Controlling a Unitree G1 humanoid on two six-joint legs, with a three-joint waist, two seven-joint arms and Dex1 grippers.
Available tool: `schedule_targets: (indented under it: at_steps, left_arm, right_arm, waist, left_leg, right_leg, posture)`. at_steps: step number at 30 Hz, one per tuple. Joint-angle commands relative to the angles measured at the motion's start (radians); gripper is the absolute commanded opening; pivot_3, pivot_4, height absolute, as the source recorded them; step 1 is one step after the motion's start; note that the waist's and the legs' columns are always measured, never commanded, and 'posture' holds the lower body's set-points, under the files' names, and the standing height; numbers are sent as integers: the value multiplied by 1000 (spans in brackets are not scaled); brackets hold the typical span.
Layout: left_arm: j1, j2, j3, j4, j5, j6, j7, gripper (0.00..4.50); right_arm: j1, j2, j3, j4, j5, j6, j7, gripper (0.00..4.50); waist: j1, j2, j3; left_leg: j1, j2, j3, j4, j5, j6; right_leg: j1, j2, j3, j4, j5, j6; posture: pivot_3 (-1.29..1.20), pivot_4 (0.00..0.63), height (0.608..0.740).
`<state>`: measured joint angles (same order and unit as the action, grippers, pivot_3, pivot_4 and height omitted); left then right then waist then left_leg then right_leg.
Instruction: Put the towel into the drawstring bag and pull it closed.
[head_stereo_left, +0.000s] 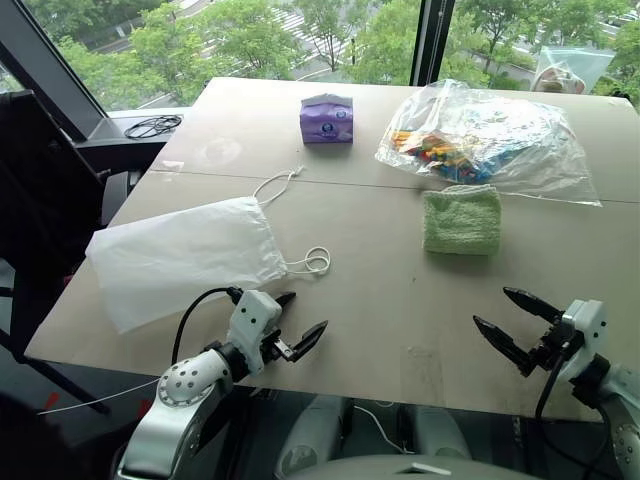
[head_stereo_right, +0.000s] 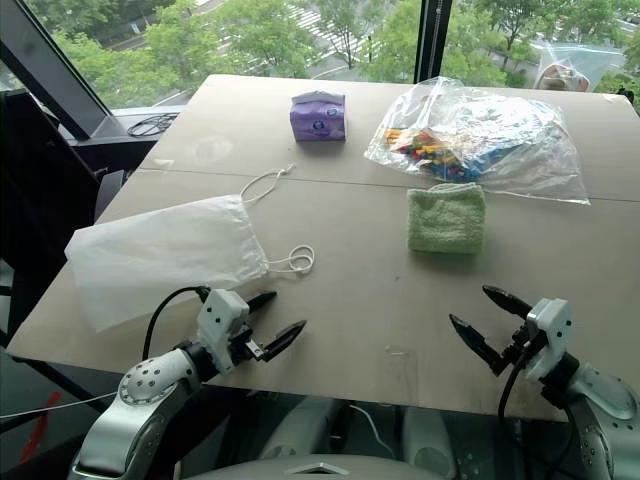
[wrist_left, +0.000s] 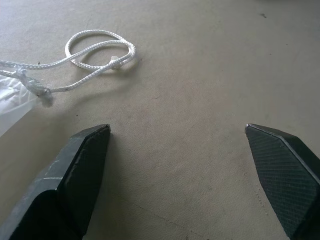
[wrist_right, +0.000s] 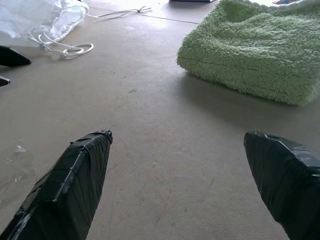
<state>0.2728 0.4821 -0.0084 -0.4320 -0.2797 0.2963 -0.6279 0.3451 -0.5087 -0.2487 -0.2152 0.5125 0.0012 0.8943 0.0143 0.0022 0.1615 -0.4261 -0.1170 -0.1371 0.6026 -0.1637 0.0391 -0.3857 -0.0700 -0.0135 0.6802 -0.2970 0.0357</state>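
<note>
Both arms are just parked low over the near edge of the table (head_stereo_left: 400, 330), nothing held. The left pincer (head_stereo_left: 297, 331) has its fingers spread wide, aimed inward across the table, a looped cord (head_stereo_left: 315, 262) lying just past its tips. The right pincer (head_stereo_left: 508, 325) is spread wide too, aimed toward the middle. The drawstring bag (head_stereo_left: 180, 255) lies flat near the left edge, and the towel (head_stereo_left: 461, 220) sits toward the right side, beside a clear plastic bag (head_stereo_left: 490, 140).

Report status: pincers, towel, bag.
Left pincer and right pincer open, empty. Towel flat on table, bag apart. Nothing between.
</note>
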Motion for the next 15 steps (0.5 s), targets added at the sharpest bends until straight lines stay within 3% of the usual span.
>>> schedule_targets:
  at_steps: [1,15]
  left_arm:
    - [18,6,5,-36,-21,26,1,4457]
    - [19,0,-1,-59,-40,19,7,4457]
  right_arm:
    - [5,-19,-28,-6,15,-7,22,4500]
    - [-8,-35,-26,29,9,-19,54,4500]
  waist:
    - [0,0,0]
    - [0,0,0]
  left_leg:
    - [0,0,0,0,0,0]
    - [0,0,0,0,0,0]
  right_leg:
    - [0,0,0,0,0,0]
    - [0,0,0,0,0,0]
  posture:
    - [0,150,739]
    - [0,150,739]
